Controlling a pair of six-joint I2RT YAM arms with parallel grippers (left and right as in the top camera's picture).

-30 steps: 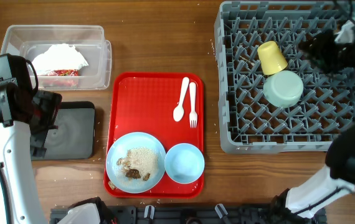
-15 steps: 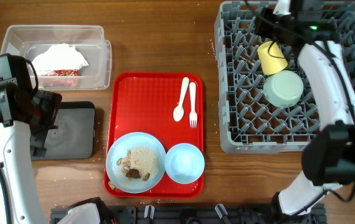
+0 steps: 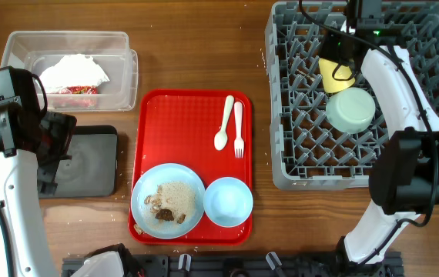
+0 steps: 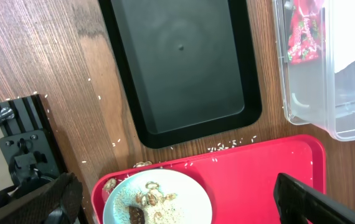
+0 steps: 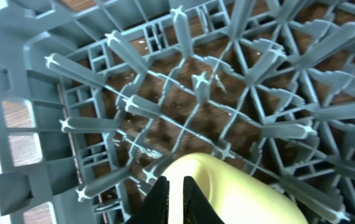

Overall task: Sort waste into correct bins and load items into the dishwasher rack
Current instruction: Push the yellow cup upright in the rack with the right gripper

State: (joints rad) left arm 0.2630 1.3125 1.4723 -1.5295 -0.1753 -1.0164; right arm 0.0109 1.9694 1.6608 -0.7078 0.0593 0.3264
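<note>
**A:** Right claw, state?
**B:** The right gripper point(image 5: 174, 202) was almost fully closed just over the small yellow cup point(image 5: 240, 193). Only a thin pale sliver showed between its fingers.
**A:** Cup's condition and place?
**B:** Glossy and clean, it lay tilted on the pegs inside the dishwasher rack point(image 3: 281, 115), just beside the upturned mint-green bowl point(image 3: 351, 109).
**A:** Left claw?
**B:** The left gripper point(image 4: 177, 199) was spread wide and held nothing, above the black tray point(image 4: 177, 74).

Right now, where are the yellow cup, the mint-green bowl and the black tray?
yellow cup point(image 3: 340, 77): overhead view, its side wall.
mint-green bowl point(image 3: 350, 109): overhead view, its centre.
black tray point(image 4: 180, 68): left wrist view, its bare floor.
</note>
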